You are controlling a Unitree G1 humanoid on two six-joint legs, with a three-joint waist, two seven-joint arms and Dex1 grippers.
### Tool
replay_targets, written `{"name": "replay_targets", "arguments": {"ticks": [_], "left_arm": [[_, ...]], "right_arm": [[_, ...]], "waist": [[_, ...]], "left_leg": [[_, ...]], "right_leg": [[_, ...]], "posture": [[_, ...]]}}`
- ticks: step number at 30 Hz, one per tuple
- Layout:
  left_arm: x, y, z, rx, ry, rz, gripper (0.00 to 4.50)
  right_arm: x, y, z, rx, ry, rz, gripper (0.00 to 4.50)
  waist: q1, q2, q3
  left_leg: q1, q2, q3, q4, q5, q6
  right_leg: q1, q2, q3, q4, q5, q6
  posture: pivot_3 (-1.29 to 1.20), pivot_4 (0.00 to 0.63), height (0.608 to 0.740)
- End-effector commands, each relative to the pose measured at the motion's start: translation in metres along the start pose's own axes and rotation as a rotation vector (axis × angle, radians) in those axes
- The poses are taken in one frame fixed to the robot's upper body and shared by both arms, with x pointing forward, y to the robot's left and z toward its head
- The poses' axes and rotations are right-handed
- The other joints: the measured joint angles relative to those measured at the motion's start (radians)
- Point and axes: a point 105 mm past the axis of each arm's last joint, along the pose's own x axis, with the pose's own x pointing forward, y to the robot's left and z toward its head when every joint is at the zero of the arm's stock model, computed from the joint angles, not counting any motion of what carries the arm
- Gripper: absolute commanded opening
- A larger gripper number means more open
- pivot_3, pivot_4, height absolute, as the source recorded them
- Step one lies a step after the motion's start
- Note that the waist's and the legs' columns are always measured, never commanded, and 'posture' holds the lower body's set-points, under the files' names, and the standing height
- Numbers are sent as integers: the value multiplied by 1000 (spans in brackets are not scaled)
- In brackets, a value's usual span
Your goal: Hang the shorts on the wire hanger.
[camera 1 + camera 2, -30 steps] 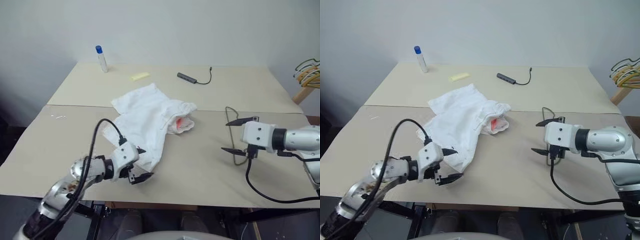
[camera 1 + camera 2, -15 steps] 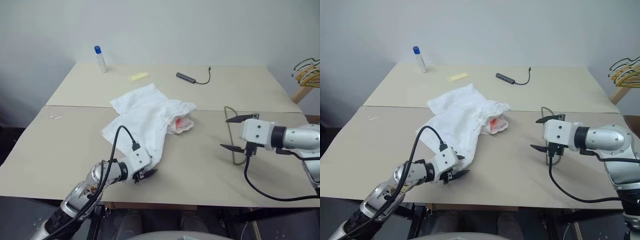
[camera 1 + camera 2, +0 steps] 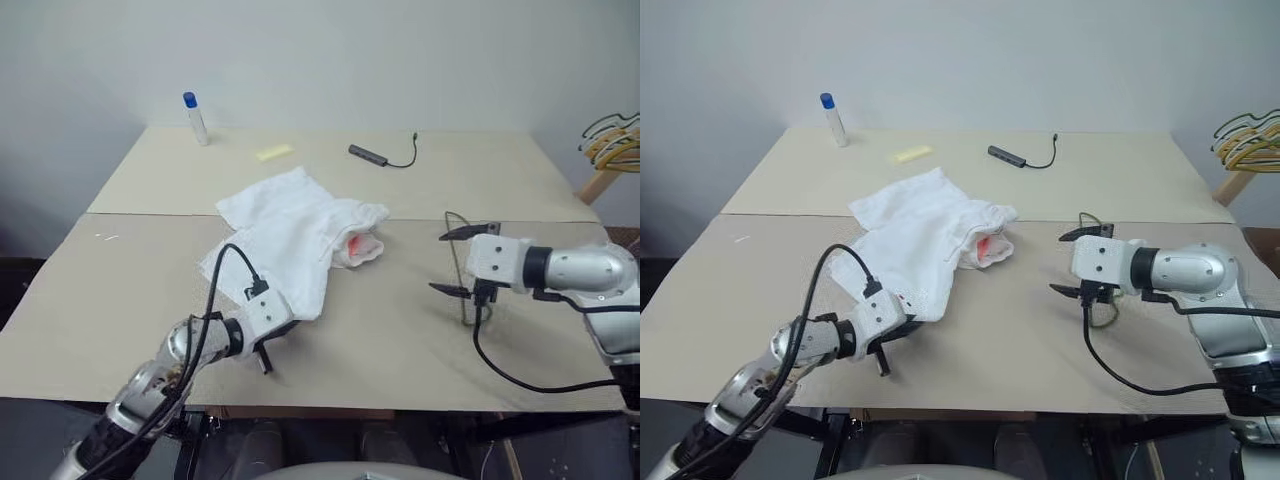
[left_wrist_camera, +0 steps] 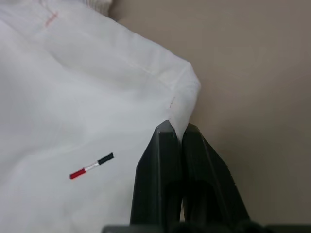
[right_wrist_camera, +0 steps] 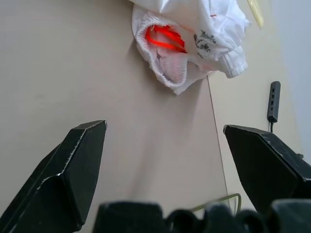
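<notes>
Step in hand, as judged: secure the near hem corner of the shorts [image 3: 296, 238] before any lift. The left gripper [image 4: 176, 133] sat at the near edge of the table [image 3: 120, 300], jaws pressed together on that corner; the left wrist view showed a thin fold of white cloth pinched between the fingertips [image 4: 163, 141], with the small red-and-dark mark [image 4: 91, 165] just beside them on the cloth. The bite looked shallow, right at the hem edge. To do this well, it would be worth confirming the cloth is seated deeper than the seam before raising it, and lifting slowly so the corner does not slip out.

The rest of the shorts lay in a crumpled heap stretching from that corner toward the table's middle, the gathered waistband with its pinkish-red patch [image 3: 361, 243] at the heap's right side, well apart from both grippers.

To the right, the right gripper [image 3: 455, 262] hovered with its jaws spread wide, holding nothing. The wire hanger [image 3: 461, 268] lay flat on the table at and just beyond that gripper, partly hidden by it; whether a fingertip touched the wire could not be told. The hanger would need a firm hold, judged best at the shoulder.
</notes>
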Motion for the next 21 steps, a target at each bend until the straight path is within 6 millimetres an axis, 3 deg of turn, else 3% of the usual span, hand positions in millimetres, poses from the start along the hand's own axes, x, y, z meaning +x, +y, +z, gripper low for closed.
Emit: {"name": "replay_targets", "arguments": {"ticks": [1, 10, 21], "left_arm": [[-35, 21, 25, 85, -86, 48, 22], [-82, 50, 9, 141, 20, 145, 22], [-84, 56, 11, 151, 19, 190, 22]], "right_arm": [[15, -25, 19, -129, -38, -90, 4500], [65, -37, 38, -357, -71, -76, 4500], [91, -35, 18, -464, -24, -22, 4500]], "waist": [[-8, 0, 0], [11, 0, 1], [17, 0, 1]], "left_leg": [[0, 0, 0, 0, 0, 0], [-1, 0, 0, -1, 0, 0], [0, 0, 0, -1, 0, 0]], "right_leg": [[0, 0, 0, 0, 0, 0], [-1, -1, -1, -1, 0, -1], [-1, -1, -1, 2, 0, -1]], "posture": [[29, 0, 740], [78, 0, 740], [98, 0, 740]]}}
